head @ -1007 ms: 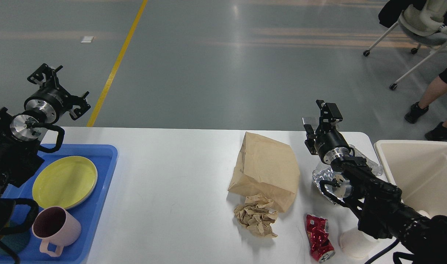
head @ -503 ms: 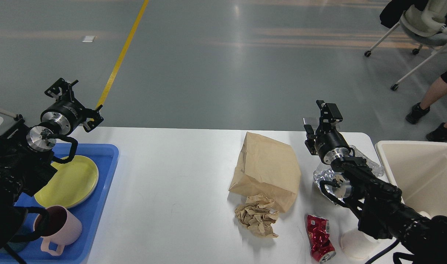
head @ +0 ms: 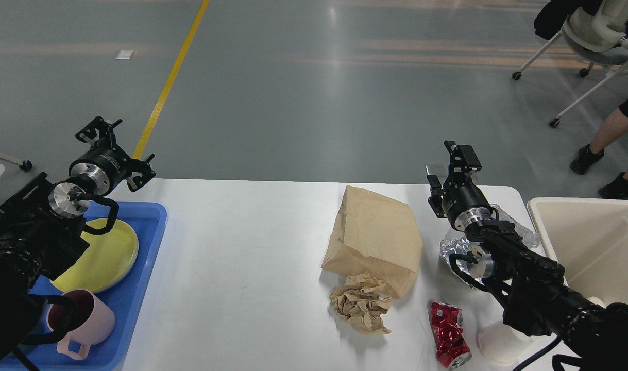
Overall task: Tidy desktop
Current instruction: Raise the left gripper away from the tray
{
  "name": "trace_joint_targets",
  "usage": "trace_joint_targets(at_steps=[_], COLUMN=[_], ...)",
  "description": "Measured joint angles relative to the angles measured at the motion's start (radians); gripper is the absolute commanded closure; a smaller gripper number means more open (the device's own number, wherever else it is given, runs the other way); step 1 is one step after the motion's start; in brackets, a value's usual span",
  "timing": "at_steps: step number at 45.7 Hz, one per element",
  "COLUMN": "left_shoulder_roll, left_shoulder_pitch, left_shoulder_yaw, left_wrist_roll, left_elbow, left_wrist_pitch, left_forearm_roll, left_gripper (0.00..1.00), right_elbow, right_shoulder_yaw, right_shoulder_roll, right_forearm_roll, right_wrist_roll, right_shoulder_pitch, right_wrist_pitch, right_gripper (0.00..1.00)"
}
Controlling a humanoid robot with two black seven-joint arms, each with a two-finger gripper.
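Desk (head: 252, 247) fills the lower half of the view, a wide white top with rounded corners, and the litter on it is what needs taking hold of. At about three o'clock from its middle lies a brown paper bag (head: 374, 238), flat and creased; I judge it light and floppy, best pinched at a folded edge, not the middle. Touching its near corner, toward five o'clock, sits a crumpled paper ball (head: 361, 307), soft and springy, easy to squeeze anywhere. Further to four o'clock a crushed red can (head: 449, 340) lies on its side: stiff, light, likely slippery, best gripped across its dented waist. Just beside it stands a white cup (head: 499, 342), partly hidden by the right arm. Crinkled foil (head: 455, 247) lies behind that arm, thin and easily torn.

At the desk's right end stands a cream bin (head: 587, 242), open and seemingly the place for rubbish. At nine o'clock a blue tray (head: 138, 257) carries a yellow plate (head: 105, 255) and a pink mug (head: 89, 322).

The right tool (head: 455, 170) hovers over the far edge with fingers spread, holding nothing. The left tool (head: 115, 152) hangs above the tray's far corner, also spread and empty.
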Motion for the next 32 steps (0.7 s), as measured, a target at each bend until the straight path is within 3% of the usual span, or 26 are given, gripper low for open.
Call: trace_joint_targets(at_steps=[32], left_shoulder_roll=[-0.068], left_shoulder_pitch=[0.06], left_shoulder_yaw=[-0.091], left_wrist_roll=[0.001], left_elbow=[0.0], left_wrist_pitch=[0.001], left_forearm_roll=[-0.005], left_gripper=[0.04], right_elbow=[0.0], right_shoulder_yaw=[0.0], right_shoulder_roll=[0.0], right_forearm_roll=[0.0], right_wrist_roll=[0.0], right_shoulder_pitch=[0.001], right_wrist_pitch=[0.0], right_gripper=[0.0])
